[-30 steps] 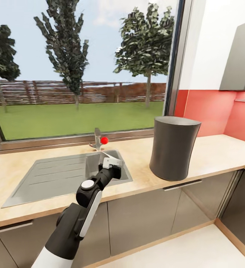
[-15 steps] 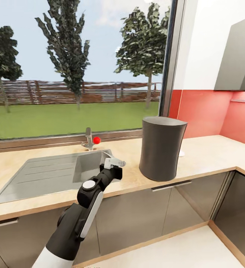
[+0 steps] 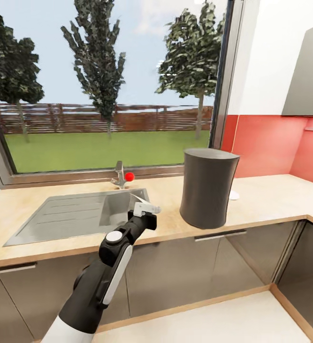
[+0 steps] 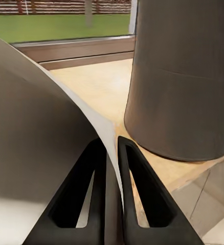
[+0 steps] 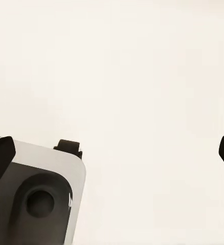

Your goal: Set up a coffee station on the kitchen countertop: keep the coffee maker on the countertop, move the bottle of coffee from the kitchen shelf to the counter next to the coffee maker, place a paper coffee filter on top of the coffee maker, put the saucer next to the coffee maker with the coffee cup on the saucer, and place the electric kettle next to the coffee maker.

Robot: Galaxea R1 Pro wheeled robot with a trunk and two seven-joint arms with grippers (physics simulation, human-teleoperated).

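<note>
Paper coffee filter (image 3: 142,200): white, thin, pinched by its edge in my left gripper (image 3: 146,208), jaws nearly closed, over the countertop (image 3: 266,200) beside the coffee maker (image 3: 207,187). Likely light, crushable. Right gripper's state: open and empty.

You see one coffee maker (image 3: 207,188), one sink (image 3: 77,215), one tap (image 3: 119,174), one paper coffee filter (image 3: 138,197) on one surface (image 3: 266,197).

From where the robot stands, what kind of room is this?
Most likely a home kitchen. A steel sink with a tap is set into a pale wood-look countertop over dark cabinets, a tall grey coffee maker stands beside the sink, and a big window looks onto a garden.
</note>
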